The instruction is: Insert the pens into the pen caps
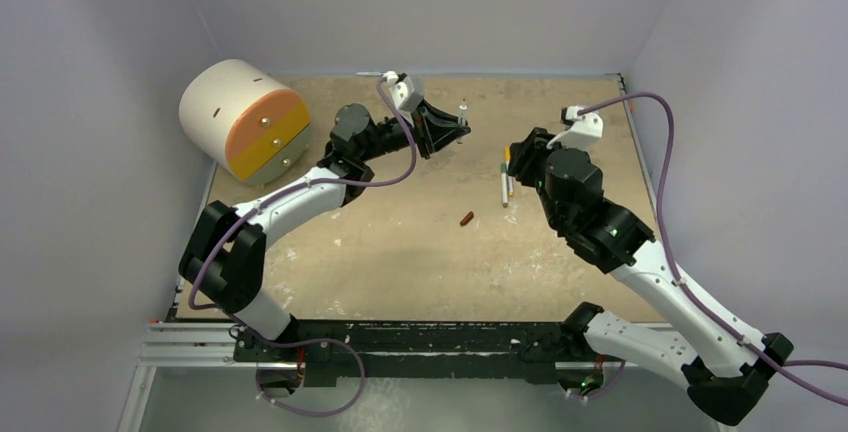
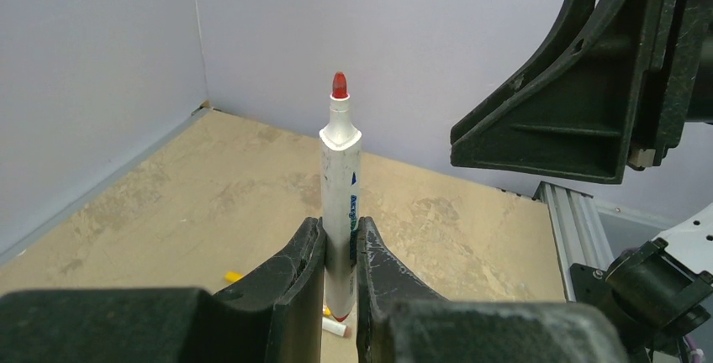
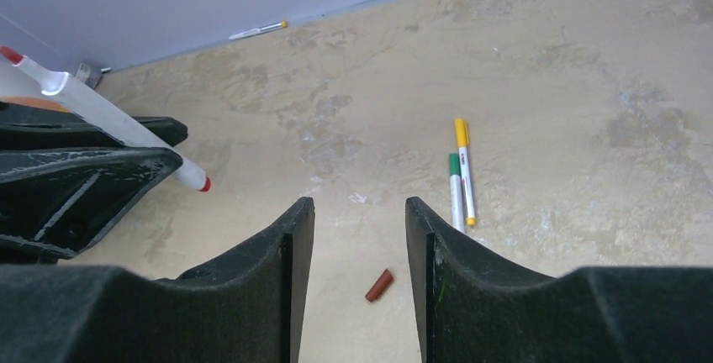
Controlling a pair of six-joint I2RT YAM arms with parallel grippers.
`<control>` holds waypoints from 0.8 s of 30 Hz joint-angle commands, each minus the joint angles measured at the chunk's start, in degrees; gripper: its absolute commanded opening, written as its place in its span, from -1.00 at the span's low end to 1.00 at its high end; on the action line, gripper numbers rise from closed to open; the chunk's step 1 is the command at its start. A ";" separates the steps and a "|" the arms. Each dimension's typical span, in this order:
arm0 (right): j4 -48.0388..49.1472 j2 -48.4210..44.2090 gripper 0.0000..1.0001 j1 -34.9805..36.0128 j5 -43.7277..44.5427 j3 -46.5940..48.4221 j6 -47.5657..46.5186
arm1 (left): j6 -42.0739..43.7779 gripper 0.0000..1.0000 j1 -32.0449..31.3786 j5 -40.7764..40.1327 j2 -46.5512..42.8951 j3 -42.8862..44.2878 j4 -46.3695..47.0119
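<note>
A flat tabletop of tan, mottled board with pale worn patches fills the scene. Plain lavender-grey walls enclose it on the left, back and right. A cream drum with an orange face lies on its side in the back left corner. An aluminium rail runs along the near edge. The light is soft and even.
</note>
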 commanded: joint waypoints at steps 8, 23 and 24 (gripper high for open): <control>-0.41 0.13 -0.07 -2.29 -1.62 -1.42 0.89 | -3.11 -1.00 -0.05 -1.60 -1.29 0.06 5.29; 5.88 4.56 -0.06 -4.30 -14.74 -0.75 -10.48 | -28.23 -1.00 -0.11 -12.22 11.34 5.84 9.91; 7.14 4.31 -0.02 -4.24 -15.68 -1.33 -11.19 | -29.55 -1.00 -0.14 -12.19 11.74 5.90 10.54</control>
